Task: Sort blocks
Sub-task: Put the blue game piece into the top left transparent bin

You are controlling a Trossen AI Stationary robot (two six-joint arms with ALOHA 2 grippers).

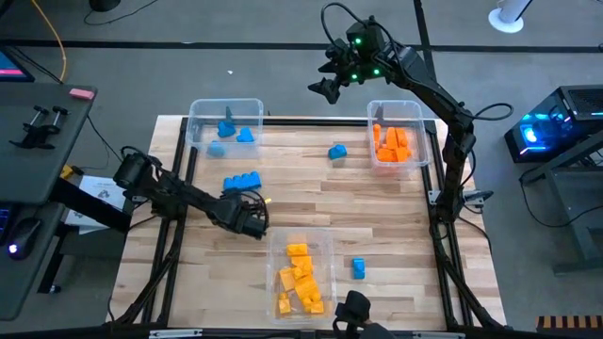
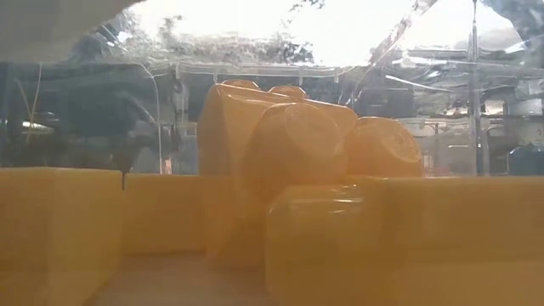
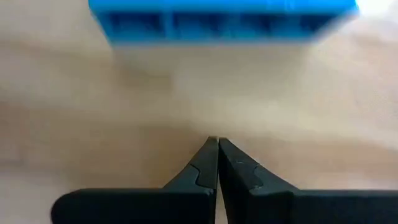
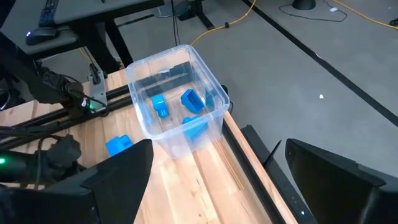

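The left gripper (image 1: 256,223) sits low over the left part of the table (image 1: 377,217), fingers pressed together on nothing, just short of a blue row of blocks (image 1: 241,183). The right gripper (image 1: 325,87) hangs beyond the far edge, fingers spread wide and empty. Blue blocks lie in the far-left bin (image 1: 203,113), orange ones (image 1: 393,144) in the far-right bin, yellow ones (image 1: 300,278) in the near-edge bin; two loose blue blocks (image 1: 337,151) rest on the table besides the row.

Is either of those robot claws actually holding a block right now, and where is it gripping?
No. The left gripper is shut on nothing, just short of the blue brick row. The right gripper is open and empty.
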